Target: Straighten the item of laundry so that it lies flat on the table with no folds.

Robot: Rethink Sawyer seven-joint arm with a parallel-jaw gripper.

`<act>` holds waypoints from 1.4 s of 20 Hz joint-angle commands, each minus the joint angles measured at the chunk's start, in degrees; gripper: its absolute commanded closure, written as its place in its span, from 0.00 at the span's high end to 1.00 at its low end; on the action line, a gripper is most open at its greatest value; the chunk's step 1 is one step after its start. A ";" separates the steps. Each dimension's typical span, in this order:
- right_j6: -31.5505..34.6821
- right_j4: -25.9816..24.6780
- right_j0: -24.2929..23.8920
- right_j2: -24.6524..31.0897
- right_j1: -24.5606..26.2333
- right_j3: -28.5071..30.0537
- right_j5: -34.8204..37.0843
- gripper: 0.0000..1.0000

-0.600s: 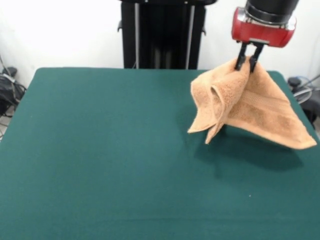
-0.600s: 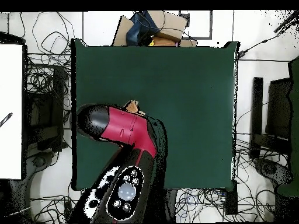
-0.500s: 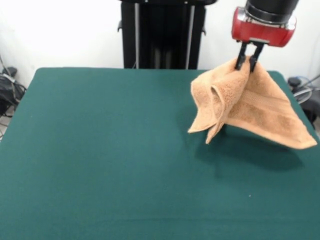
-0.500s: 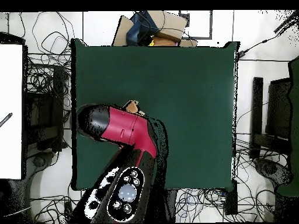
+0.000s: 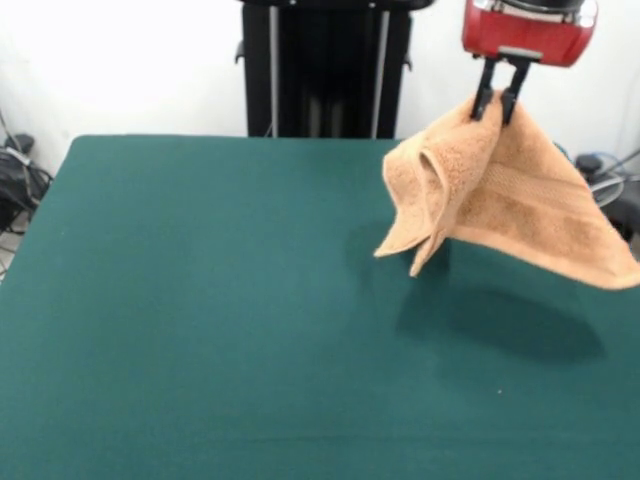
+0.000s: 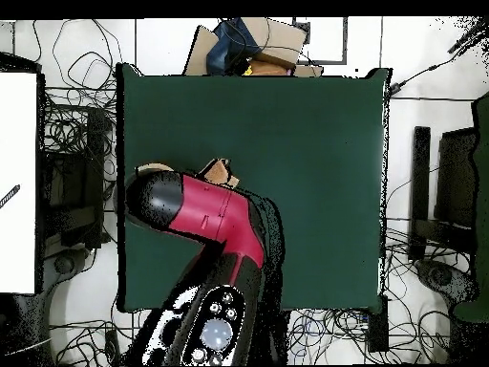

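Front view: tool [image 5: 498, 100] pressed together on a pinch of the towel [image 5: 500, 205] at its topmost point. Towel hangs clear of the table [image 5: 200, 300], with a shadow beneath it on the green top. It sits at about 2 o'clock in the front view, toward the table's far right corner, with its low right tip reaching the picture's right edge.

Shape: not flat. One broad panel slopes down toward 4 o'clock, woven band visible across it. A second flap curls forward on the left and ends in a hanging point toward 7 o'clock. The two layers overlap just below the pinch.

Overhead view: arm [image 6: 205, 215] covers nearly all of the cloth; only a small tan patch and a thin strip of it show at the arm's upper edge. Tool hidden there.

Judgement: task well short of done; cloth is airborne and doubled.

Risks from here:
- Lowering straight down would likely collapse the curled flap under the main panel, leaving a fold.
- The hold looks to be in from the corner, so the cloth may not hang open on its own; dragging may be needed.
- The right tip is near the table's edge; laying out toward 3 o'clock could drape it over the side.
- Thin pinch on terry cloth may slip if swung quickly.
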 commanded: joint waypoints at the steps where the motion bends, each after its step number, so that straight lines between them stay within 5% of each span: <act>1: 3.23 -3.13 -3.38 5.78 -0.82 4.03 -3.04 0.00; 28: -0.54 -5.64 -9.43 8.34 -0.88 8.25 -8.00 0.00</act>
